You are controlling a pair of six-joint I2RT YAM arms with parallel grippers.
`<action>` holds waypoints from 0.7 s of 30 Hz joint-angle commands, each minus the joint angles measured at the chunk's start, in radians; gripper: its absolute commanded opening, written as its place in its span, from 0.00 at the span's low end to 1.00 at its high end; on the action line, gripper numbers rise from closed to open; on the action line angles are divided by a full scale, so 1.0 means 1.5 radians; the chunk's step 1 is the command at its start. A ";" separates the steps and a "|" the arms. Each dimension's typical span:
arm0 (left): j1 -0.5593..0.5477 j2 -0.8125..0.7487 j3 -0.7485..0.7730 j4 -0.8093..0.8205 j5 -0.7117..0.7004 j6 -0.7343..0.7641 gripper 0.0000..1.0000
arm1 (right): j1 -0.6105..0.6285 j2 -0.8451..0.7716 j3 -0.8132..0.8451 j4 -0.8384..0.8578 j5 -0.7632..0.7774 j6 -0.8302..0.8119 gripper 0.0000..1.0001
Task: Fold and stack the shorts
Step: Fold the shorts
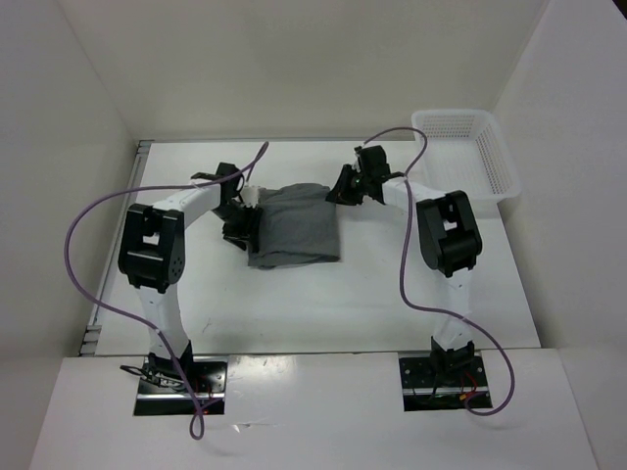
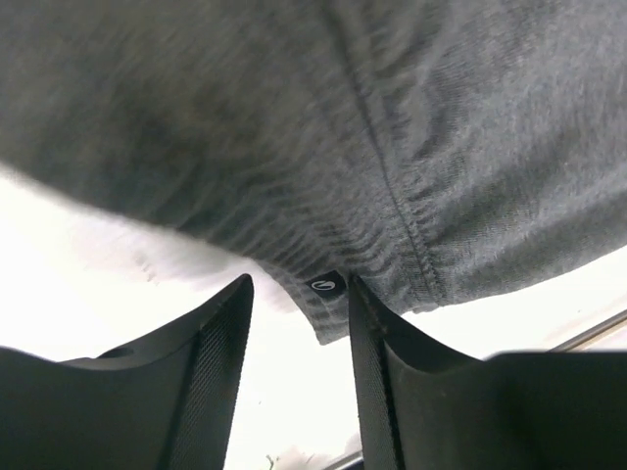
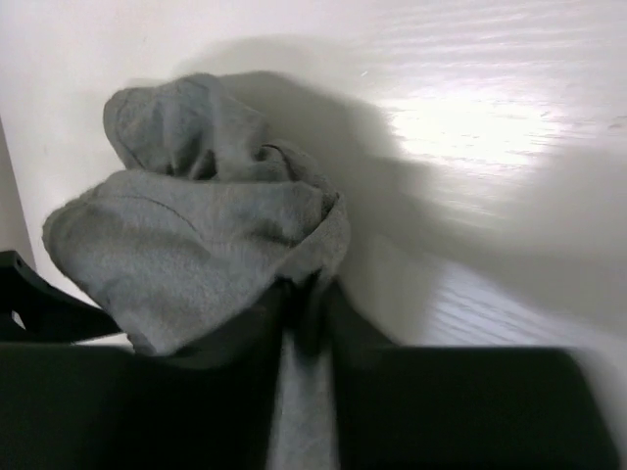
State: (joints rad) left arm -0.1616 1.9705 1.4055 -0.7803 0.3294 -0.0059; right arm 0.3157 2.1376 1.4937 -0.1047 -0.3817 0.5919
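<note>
Found shorts [image 1: 294, 227] lying roughly folded on table [image 1: 294, 304], between the two grippers. Noted right gripper [image 3: 309, 294] clamped on a bunched corner of them, fabric squeezed between its fingers [image 3: 441, 411] and mounded just ahead. Noted left gripper [image 2: 300, 286] spread apart, holding nothing. Saw a stitched edge [image 2: 294, 259] with a small label [image 2: 326, 285] sitting right at its fingertips [image 2: 220, 333], partly inside the gap. Judged shorts soft, light and limp: likely to sag, drape and bunch wherever unsupported, unlikely to slip from a firm pinch. Judged the stitched edge ahead of the left fingertips the best hold, being thicker than a single layer. Advised pinching all layers at that edge, opposite the right gripper's hold, so as to carry the fold over evenly.
</note>
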 commanded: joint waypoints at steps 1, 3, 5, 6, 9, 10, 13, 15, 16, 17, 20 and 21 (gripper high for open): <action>-0.010 0.022 0.028 0.004 -0.003 0.004 0.53 | -0.013 -0.028 0.060 -0.027 0.028 -0.042 0.36; -0.003 0.028 0.038 0.004 -0.037 0.004 0.53 | -0.013 -0.020 0.102 -0.064 0.028 -0.054 0.51; 0.007 0.019 0.045 0.004 -0.044 0.004 0.56 | -0.013 -0.038 0.094 -0.064 0.044 -0.054 0.61; 0.020 0.019 0.045 0.004 -0.050 0.004 0.56 | -0.013 -0.064 0.085 -0.058 0.050 -0.054 0.61; 0.026 -0.010 0.063 -0.003 -0.057 0.004 0.59 | -0.013 -0.126 0.048 -0.052 0.072 -0.060 0.67; 0.026 -0.021 0.070 -0.009 -0.057 0.004 0.61 | -0.013 -0.142 0.034 -0.052 0.082 -0.069 0.71; 0.026 -0.052 0.101 -0.032 -0.023 0.004 0.67 | -0.013 -0.210 0.027 -0.089 0.124 -0.105 0.85; 0.026 -0.081 0.120 -0.041 -0.008 0.004 0.77 | -0.004 -0.235 0.038 -0.151 0.200 -0.135 1.00; 0.026 -0.089 0.143 -0.049 -0.002 0.004 0.78 | 0.004 -0.253 0.053 -0.176 0.225 -0.162 1.00; 0.026 -0.098 0.155 -0.049 -0.002 0.004 0.78 | 0.004 -0.259 0.061 -0.202 0.264 -0.175 1.00; 0.047 -0.124 0.206 -0.049 -0.002 0.004 0.81 | -0.006 -0.291 0.068 -0.283 0.305 -0.202 1.00; 0.054 -0.137 0.218 -0.049 -0.010 0.004 0.81 | -0.014 -0.302 0.062 -0.306 0.306 -0.202 1.00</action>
State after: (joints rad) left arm -0.1120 1.8469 1.6600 -0.8436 0.2966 -0.0040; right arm 0.3088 1.7409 1.5642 -0.4019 -0.0376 0.3611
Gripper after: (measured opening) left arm 0.805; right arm 0.997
